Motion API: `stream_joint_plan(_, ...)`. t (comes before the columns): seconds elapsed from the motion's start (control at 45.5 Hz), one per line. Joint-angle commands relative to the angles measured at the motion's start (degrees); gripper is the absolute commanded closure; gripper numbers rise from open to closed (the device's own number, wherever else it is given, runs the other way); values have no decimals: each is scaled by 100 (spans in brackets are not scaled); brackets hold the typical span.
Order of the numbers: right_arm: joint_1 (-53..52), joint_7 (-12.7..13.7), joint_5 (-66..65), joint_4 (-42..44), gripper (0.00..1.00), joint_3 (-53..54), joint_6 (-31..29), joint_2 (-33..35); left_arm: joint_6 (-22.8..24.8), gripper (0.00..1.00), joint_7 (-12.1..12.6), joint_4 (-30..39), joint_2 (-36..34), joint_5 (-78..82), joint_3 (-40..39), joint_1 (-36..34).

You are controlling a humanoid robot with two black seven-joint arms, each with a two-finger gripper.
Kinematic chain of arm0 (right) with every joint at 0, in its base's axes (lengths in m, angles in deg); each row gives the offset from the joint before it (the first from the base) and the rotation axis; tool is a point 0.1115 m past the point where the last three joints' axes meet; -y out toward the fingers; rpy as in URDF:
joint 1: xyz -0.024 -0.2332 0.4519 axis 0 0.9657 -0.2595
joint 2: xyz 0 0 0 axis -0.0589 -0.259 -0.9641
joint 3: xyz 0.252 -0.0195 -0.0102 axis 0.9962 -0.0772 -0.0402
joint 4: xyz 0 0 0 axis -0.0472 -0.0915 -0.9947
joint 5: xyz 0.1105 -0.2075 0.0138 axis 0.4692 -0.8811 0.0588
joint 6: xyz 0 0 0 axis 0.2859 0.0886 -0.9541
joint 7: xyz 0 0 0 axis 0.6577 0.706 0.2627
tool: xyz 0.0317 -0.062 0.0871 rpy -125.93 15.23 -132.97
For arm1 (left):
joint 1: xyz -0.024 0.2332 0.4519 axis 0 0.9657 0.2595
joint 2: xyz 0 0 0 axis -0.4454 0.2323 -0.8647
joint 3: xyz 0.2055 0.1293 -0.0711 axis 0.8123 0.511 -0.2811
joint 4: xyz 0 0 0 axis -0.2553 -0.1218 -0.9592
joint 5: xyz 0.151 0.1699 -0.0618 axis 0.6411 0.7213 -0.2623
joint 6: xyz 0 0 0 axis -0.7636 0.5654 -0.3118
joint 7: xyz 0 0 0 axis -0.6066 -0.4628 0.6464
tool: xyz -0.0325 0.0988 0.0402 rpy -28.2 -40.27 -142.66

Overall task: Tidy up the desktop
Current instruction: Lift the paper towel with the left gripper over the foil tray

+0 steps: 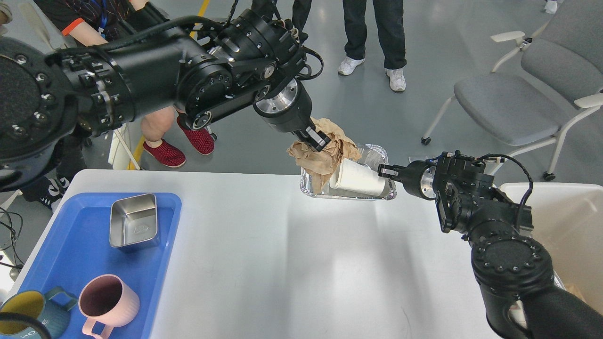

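At the near left, well apart from either set of jaws, a blue tray (42, 245) is seen on the white tabletop (282, 263); a steel square dish (133, 220), a pink mug (108, 301) and a teal mug (23, 315) are carried in it. The broad middle of the tabletop, the thing to be tidied, is spread below and nearer than both jaws, with nothing on it. An off-white bin (565, 221) is set at the near right, behind the right arm.

Farther off, at the tabletop's far edge, a foil tray (377, 155) is met by both arms. The right gripper (385, 171) is brought against its right rim; its jaws are clamped on the foil. The left gripper (316, 138) is seen from above, its jaws closed on crumpled brown paper (325, 157), which hangs below them into the tray. A white paper cup (360, 180) lies tipped in the tray, between the two sets of jaws.

The rubbish is judged light and soft: the paper crushable and springy, best pinched deep in a fold; the cup easily squashed; the foil thin, easily bent, best taken at its rolled rim. Beyond, chairs (509, 103) and onlookers' legs are visible.
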Motion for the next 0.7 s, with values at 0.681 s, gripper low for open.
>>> stream_joint_plan(0.681,-9,0,-1,9,100,0,6,0,-1067,91,132,-2293,879,-26,8,1740)
